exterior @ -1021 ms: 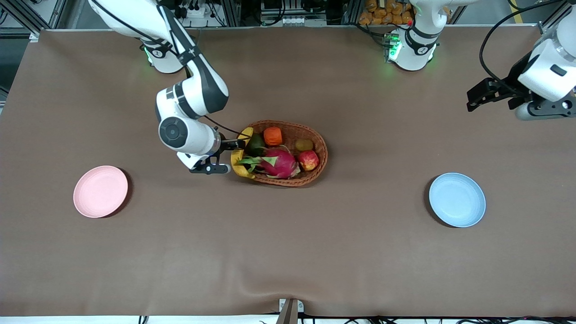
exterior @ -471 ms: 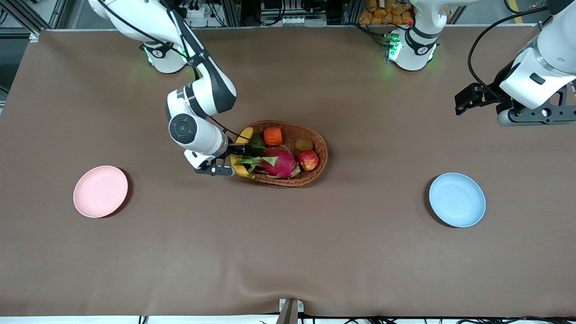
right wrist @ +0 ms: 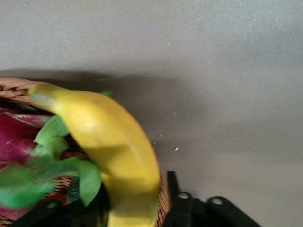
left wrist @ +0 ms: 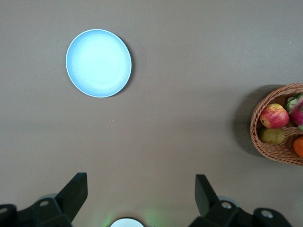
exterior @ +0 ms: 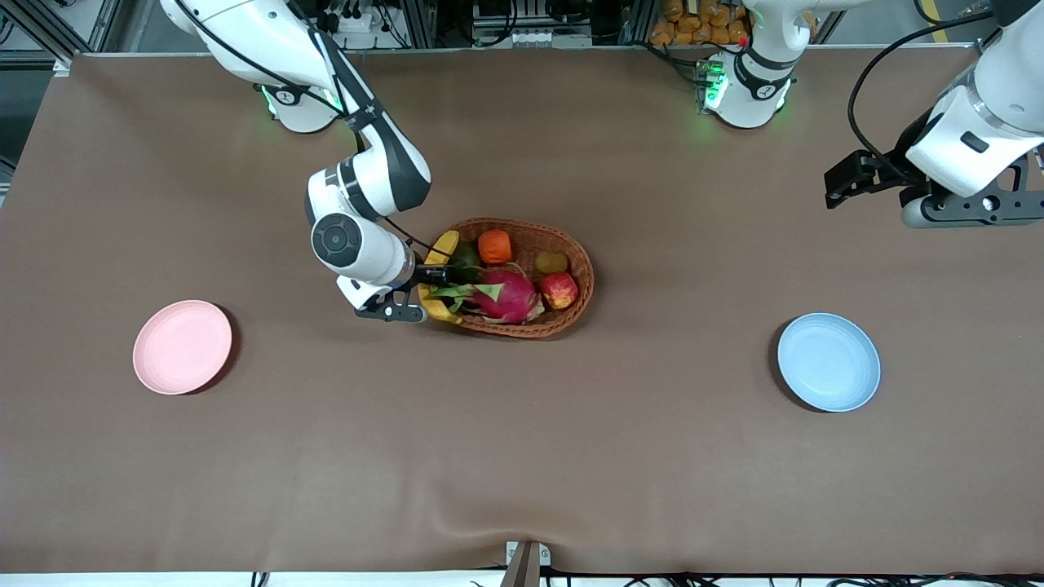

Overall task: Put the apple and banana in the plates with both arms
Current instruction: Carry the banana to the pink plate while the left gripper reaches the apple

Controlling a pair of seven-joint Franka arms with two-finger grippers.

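Right gripper point(exterior: 426, 280) is down at the wicker basket point(exterior: 571, 314), just left of frame centre in the front view, at the basket's end toward the right arm. Its jaws are closing around the banana point(exterior: 437, 274), which lies along that end of the basket, curving over the rim. The right wrist view shows it up close: banana point(right wrist: 111, 156) thick and yellow between the black fingers point(right wrist: 173, 194), with the green scales of the dragon fruit point(right wrist: 28, 156) crowding beside it.

The apple point(exterior: 559, 290) sits in the basket at the end toward the left arm, touching the dragon fruit point(exterior: 506, 295). An orange fruit point(exterior: 494, 246) rests near the basket's upper rim.

Left gripper point(exterior: 848, 179) hangs over bare counter point(exterior: 522, 456) at the upper right of the frame, jaws spread wide, nothing between them. That arm waits.

Pink plate point(exterior: 182, 347) sits at lower left, holding nothing. Blue plate point(exterior: 829, 361) at lower right, likewise; it also shows in the left wrist view point(left wrist: 98, 63).
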